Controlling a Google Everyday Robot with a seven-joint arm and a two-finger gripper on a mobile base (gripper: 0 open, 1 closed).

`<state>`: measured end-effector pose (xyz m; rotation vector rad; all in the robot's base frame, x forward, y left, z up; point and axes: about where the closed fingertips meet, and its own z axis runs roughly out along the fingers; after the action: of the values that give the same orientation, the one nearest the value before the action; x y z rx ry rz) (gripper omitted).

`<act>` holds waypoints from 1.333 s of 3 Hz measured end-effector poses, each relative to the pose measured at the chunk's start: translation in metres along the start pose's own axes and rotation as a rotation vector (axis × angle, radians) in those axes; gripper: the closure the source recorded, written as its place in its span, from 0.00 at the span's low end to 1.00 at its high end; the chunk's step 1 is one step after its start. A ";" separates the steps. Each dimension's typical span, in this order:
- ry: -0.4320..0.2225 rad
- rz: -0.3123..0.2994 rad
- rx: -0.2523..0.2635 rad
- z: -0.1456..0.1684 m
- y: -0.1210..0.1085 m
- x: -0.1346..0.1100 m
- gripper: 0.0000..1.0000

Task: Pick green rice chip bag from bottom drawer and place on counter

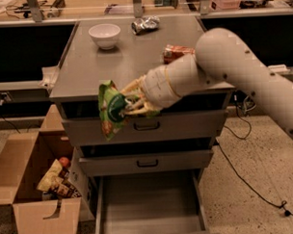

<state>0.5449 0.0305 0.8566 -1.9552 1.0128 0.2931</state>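
My gripper (126, 103) is shut on the green rice chip bag (109, 109), a crinkled bright-green bag with a dark round logo. It holds the bag in the air in front of the top drawer, at the front edge of the counter (111, 67), left of centre. The bottom drawer (148, 208) is pulled out below, and its flat grey floor shows nothing on it. My white arm reaches in from the right, across the counter's right front corner.
On the counter stand a white bowl (104, 35), a crumpled silver wrapper (145, 24) and an orange-red crushed can (175, 52), partly behind my arm. An open cardboard box (31, 190) with snack packs sits on the floor at left. A black cable (250, 182) lies on the floor at right.
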 end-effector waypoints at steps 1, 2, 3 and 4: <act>0.013 0.003 0.058 -0.014 -0.062 0.003 1.00; -0.012 0.066 0.140 -0.022 -0.102 0.021 1.00; -0.034 0.142 0.189 -0.016 -0.127 0.046 1.00; -0.035 0.217 0.218 -0.006 -0.143 0.072 1.00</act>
<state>0.6968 0.0250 0.9066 -1.6423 1.1846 0.3220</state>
